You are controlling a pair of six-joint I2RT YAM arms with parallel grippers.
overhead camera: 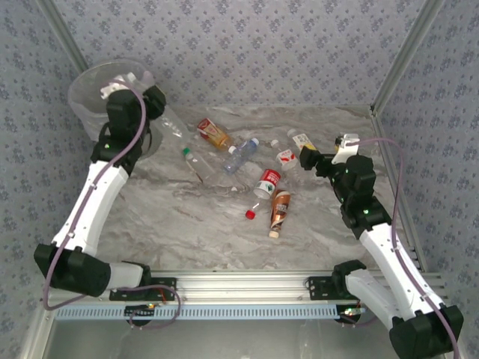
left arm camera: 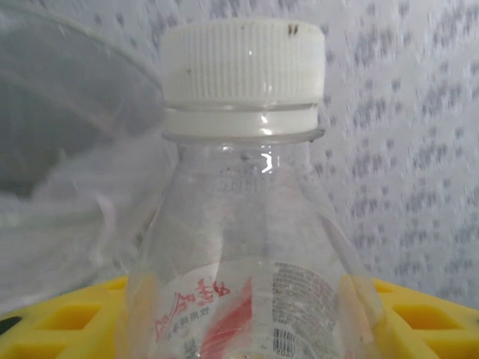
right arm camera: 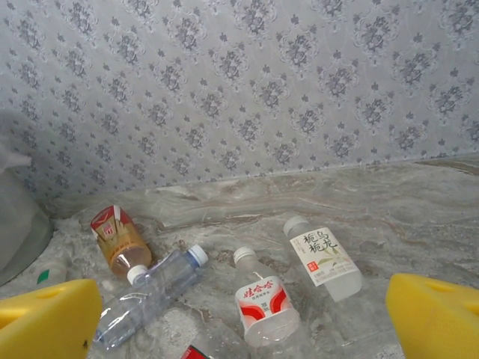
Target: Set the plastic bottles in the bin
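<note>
Ten o'clock, beside bin (overhead camera: pixel 81 105): my left gripper (overhead camera: pixel 159 111) grasps bottle (left arm camera: pixel 247 224), wrist view shows white cap (left arm camera: pixel 243 60); right gripper (right arm camera: pixel 241 318) agape, empty.

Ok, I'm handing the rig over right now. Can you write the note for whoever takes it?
Left tool: shut on a white-capped bottle, raised beside the bin, not yet released.
Right tool: open and empty, facing the white-label bottle and the red-and-white-label bottle.
Also lying on the table: orange-label bottle, blue-capped bottle, green-capped bottle, red-label bottle, brown-label bottle.
Done: cannot tell what is already in the bin.
Left: drop the held bottle in, then bin everything on the table.
</note>
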